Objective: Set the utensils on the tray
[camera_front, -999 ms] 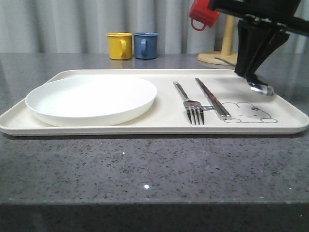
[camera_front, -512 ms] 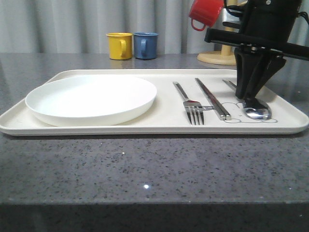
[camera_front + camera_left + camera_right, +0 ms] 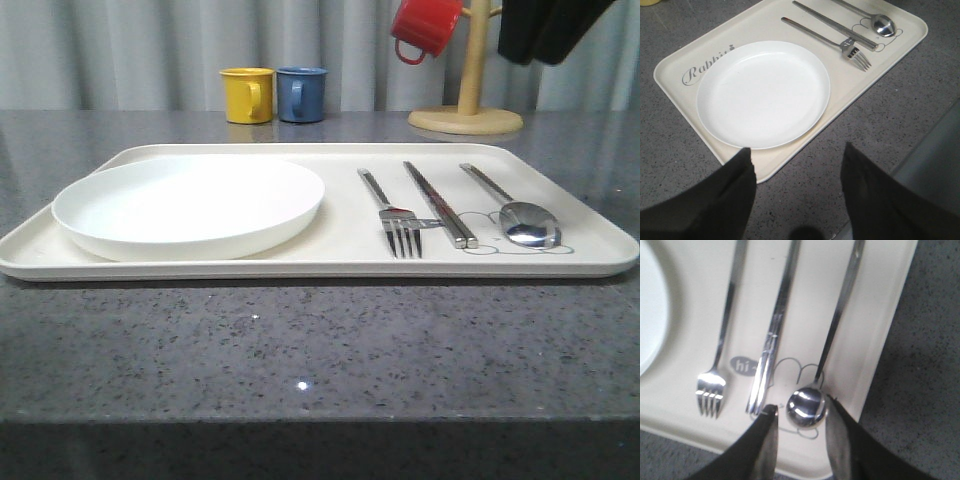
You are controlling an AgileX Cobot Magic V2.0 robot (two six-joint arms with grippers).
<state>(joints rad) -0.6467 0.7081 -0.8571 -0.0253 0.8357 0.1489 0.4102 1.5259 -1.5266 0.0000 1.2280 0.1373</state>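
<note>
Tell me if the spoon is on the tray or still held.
On the tray: the spoon lies flat beside the chopsticks, nothing gripping it.

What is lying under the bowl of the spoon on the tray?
The spoon rests on the tray's grey rabbit drawing. Its ears and outline show around the bowl; the part beneath the bowl is covered.

Tray [image 3: 675, 80] script partly readable, "Rabbi"; "hi" bubble [image 3: 741, 364] on tray

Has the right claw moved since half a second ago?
Yes. It has lifted up and away from the spoon, which now lies free on the tray beside the chopsticks; the right arm sits high by the mug tree.
</note>
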